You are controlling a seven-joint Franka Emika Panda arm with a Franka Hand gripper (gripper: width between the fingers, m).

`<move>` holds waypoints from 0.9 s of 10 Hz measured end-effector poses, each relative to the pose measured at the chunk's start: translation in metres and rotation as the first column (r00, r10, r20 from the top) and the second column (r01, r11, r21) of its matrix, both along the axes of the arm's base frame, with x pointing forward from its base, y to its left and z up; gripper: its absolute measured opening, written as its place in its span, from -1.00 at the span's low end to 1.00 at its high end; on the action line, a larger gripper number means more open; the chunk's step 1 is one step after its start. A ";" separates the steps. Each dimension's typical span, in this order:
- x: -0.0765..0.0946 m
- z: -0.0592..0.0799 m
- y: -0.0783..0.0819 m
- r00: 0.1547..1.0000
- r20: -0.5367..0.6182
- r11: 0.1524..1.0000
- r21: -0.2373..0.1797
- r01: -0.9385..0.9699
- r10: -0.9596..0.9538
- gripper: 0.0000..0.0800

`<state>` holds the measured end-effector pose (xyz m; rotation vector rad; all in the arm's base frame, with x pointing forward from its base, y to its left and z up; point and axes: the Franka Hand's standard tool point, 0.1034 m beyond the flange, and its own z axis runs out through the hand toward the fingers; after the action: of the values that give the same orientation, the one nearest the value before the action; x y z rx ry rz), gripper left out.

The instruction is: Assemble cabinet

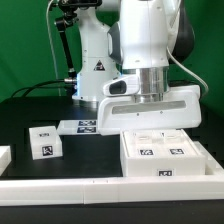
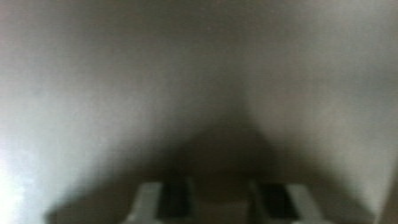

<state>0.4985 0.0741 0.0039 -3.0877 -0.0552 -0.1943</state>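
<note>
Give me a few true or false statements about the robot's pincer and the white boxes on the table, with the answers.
1. The pincer is behind the large white box in the exterior view. True.
2. The small white box sits inside the large one. False: it stands apart on the table, toward the exterior view's left.
3. The table is black. True.
4. The small white box is blank. False: it carries a black-and-white marker.
</note>
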 end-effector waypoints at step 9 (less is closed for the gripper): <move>0.005 0.041 0.003 0.996 -0.015 0.996 -0.009 -0.092 0.091 -0.99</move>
<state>0.5039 0.0775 0.0451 -3.0875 -0.1973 -0.1687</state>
